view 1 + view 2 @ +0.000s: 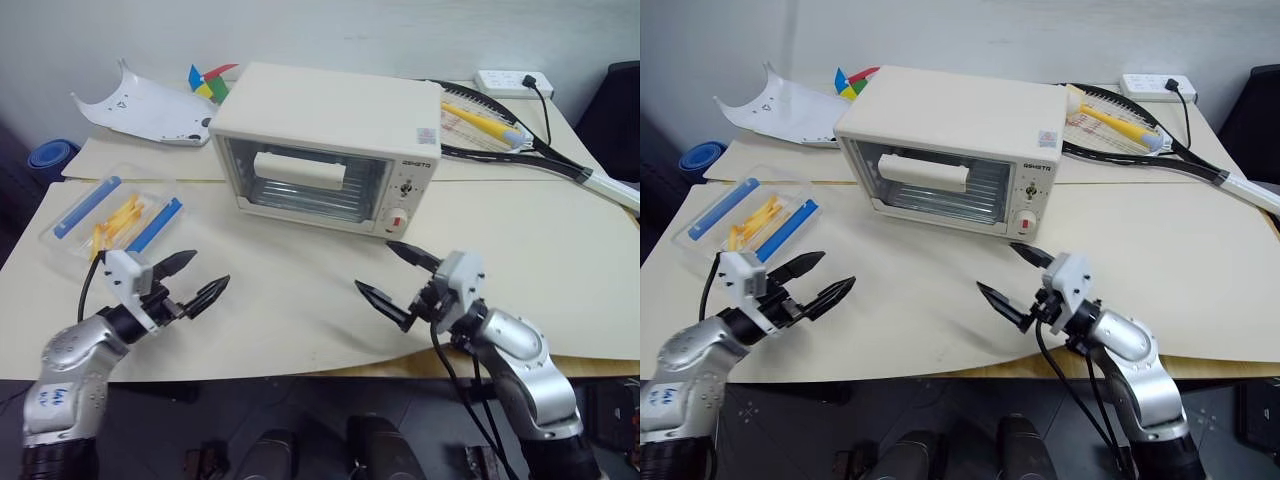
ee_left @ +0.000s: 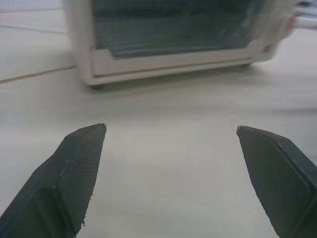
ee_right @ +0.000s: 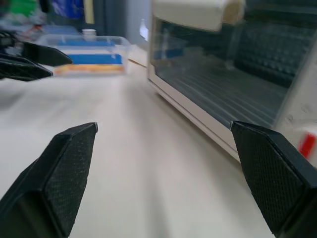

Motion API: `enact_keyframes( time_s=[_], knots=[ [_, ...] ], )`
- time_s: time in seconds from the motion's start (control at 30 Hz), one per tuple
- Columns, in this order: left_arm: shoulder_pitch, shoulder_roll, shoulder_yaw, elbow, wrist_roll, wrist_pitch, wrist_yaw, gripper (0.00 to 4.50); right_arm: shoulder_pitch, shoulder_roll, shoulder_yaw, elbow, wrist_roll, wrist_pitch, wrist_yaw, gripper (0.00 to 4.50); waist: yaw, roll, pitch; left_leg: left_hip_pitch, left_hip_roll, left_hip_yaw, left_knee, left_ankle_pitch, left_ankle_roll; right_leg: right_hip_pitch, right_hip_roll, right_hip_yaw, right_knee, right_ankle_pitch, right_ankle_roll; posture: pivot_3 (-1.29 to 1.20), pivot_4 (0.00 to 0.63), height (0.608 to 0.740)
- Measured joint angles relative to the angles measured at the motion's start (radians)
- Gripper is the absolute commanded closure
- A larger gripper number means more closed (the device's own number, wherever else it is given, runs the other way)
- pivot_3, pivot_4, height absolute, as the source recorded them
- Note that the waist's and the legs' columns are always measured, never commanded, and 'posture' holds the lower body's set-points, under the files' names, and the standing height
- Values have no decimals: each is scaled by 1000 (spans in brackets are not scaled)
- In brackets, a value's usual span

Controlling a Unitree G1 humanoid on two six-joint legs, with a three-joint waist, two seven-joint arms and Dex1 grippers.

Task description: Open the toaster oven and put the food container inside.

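Toaster oven (image 1: 325, 145) sits at the back centre of the table (image 1: 300, 300), glass door shut, handle bar across the top of the door, two knobs on its right panel, the lower one white with a red mark. Food container (image 1: 115, 215) lies on the table to the oven's left, well apart from it, lid strips blue, yellow food strips inside. Left hand (image 1: 190, 280) hovers above the table just in front of the container, fingers spread wide, holding nothing. Right hand (image 1: 395, 272) hovers in front of the oven's lower right corner, fingers also spread wide, empty. Behind the oven: white curved shell (image 1: 145, 108) at left, racket (image 1: 500, 135) and power strip (image 1: 512, 82) at right.
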State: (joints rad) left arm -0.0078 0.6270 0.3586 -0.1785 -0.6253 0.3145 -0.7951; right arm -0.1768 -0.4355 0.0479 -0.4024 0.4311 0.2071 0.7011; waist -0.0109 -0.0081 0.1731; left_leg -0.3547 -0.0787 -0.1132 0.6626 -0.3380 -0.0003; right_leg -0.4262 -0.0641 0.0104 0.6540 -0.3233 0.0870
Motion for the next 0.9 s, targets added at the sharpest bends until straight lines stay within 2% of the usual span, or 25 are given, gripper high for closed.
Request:
enact_keyframes(
  time_s=[0.17,0.37,0.9],
  knots=[
    [-19,107,39,-3,-94,84,-136,0,-194,-13,32,-6,25,134,5,26,8,0,0,0,1,-1,0,-1,-2,0,1,-1,-1,0,-2,0,150,740],
    [-80,142,57,-2,-98,93,-166,0,-354,35,64,121,-1,211,-21,26,8,0,0,-1,1,-2,-1,-1,-2,-1,1,-2,-2,0,-2,0,150,740],
    [-28,123,57,-46,-96,101,-123,0,-459,125,66,288,-77,167,-31,26,4,0,0,-2,2,-1,0,-1,-2,-2,2,-1,-1,0,-2,0,150,740]
  ],
)
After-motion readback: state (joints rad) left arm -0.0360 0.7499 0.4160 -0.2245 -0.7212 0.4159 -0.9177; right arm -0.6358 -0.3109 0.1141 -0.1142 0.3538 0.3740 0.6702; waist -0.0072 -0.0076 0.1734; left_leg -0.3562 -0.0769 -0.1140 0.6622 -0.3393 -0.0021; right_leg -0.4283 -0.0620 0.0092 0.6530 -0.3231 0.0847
